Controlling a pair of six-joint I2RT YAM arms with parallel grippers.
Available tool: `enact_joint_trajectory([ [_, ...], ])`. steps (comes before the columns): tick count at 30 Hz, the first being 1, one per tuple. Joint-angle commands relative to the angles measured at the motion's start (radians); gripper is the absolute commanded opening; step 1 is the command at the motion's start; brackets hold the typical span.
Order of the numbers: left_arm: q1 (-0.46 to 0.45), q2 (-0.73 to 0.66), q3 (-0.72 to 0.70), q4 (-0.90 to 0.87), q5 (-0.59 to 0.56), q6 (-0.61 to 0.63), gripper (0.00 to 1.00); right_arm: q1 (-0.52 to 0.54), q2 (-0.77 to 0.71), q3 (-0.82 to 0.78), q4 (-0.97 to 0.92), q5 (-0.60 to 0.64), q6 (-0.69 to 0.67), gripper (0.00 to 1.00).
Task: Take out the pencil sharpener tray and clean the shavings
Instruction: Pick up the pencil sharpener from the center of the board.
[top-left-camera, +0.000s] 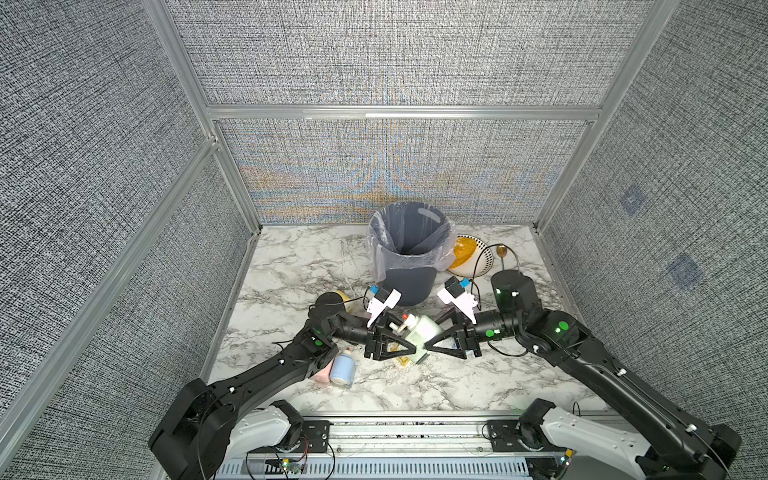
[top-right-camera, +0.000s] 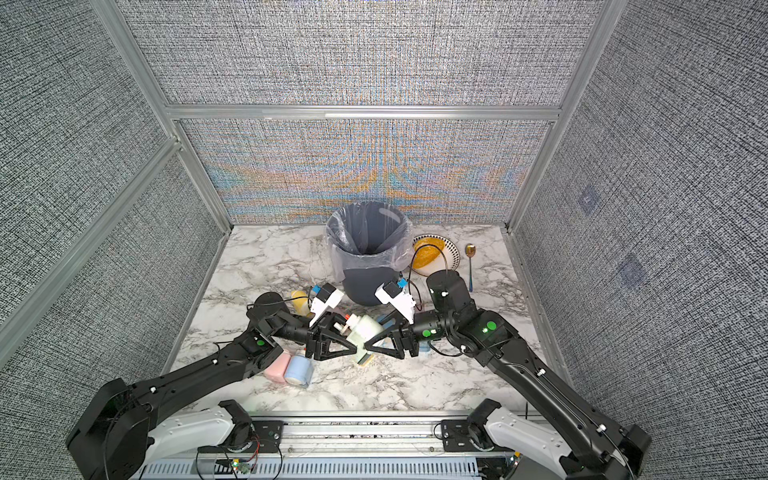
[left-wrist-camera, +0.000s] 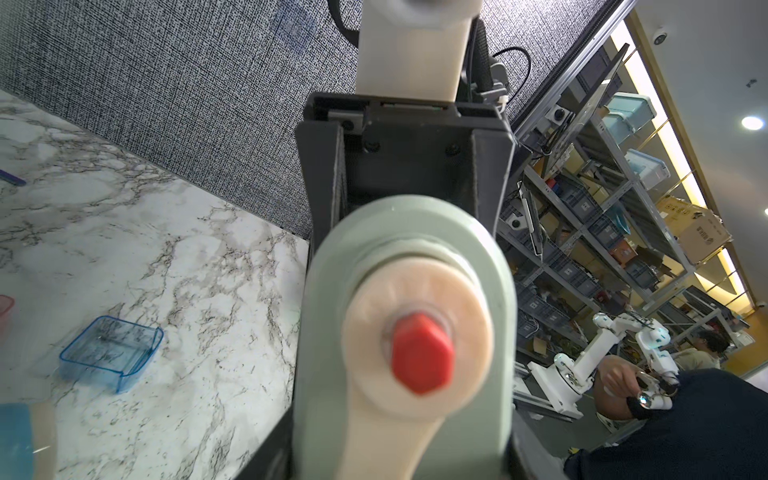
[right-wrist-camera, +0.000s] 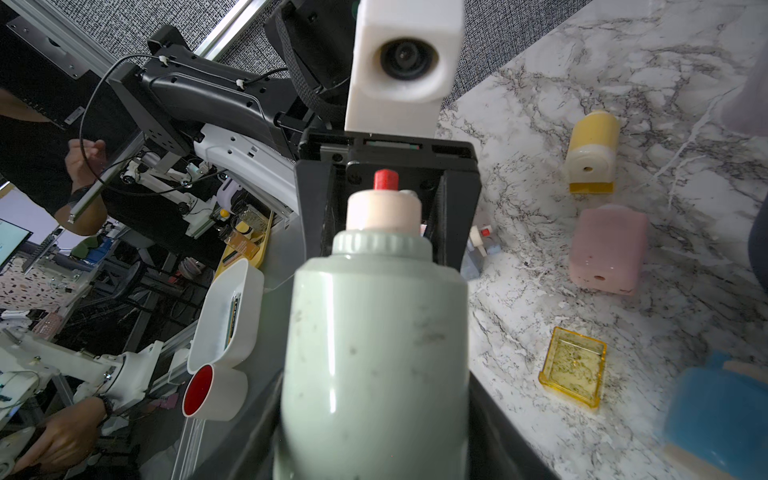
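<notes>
A pale green pencil sharpener (top-left-camera: 422, 330) (top-right-camera: 365, 328) with a cream crank and red knob hangs above the marble table, held from both ends. My left gripper (top-left-camera: 409, 348) is shut on its crank end (left-wrist-camera: 407, 332). My right gripper (top-left-camera: 430, 348) is shut on its smooth body (right-wrist-camera: 374, 353). I cannot make out this sharpener's own tray. An empty clear blue tray (left-wrist-camera: 110, 353) and a yellow tray (right-wrist-camera: 573, 372) lie on the table. Brownish shavings (right-wrist-camera: 575, 361) speck the yellow tray's floor. Pale flakes (right-wrist-camera: 559, 320) are scattered on the marble near it.
A grey bin (top-left-camera: 409, 245) lined with a clear bag stands behind the grippers. Yellow (right-wrist-camera: 592, 151), pink (right-wrist-camera: 609, 249) and blue (top-left-camera: 343, 368) sharpeners lie on the table. A bowl (top-left-camera: 471, 253) and spoon (top-right-camera: 470, 262) sit at the back right.
</notes>
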Motion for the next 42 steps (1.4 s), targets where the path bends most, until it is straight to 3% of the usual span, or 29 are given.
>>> enact_joint_trajectory([
  [1, -0.004, -0.013, -0.001, 0.035, 0.013, -0.023, 0.4, 0.002, 0.0, -0.004, 0.019, 0.008, -0.037, 0.41],
  [9, -0.006, -0.042, -0.011, 0.014, -0.009, 0.003, 0.12, 0.002, 0.045, 0.018, 0.032, -0.009, -0.036, 0.45],
  [22, -0.006, -0.224, -0.068, -0.107, -0.166, 0.084, 0.07, -0.003, 0.049, 0.025, 0.115, 0.013, 0.029, 0.79],
  [31, -0.006, -0.253, -0.071, -0.101, -0.256, 0.083, 0.06, -0.027, 0.004, -0.021, 0.219, 0.012, 0.121, 0.96],
  [42, -0.004, -0.352, -0.109, -0.077, -0.417, 0.046, 0.05, -0.054, -0.081, -0.114, 0.317, 0.03, 0.232, 0.98],
])
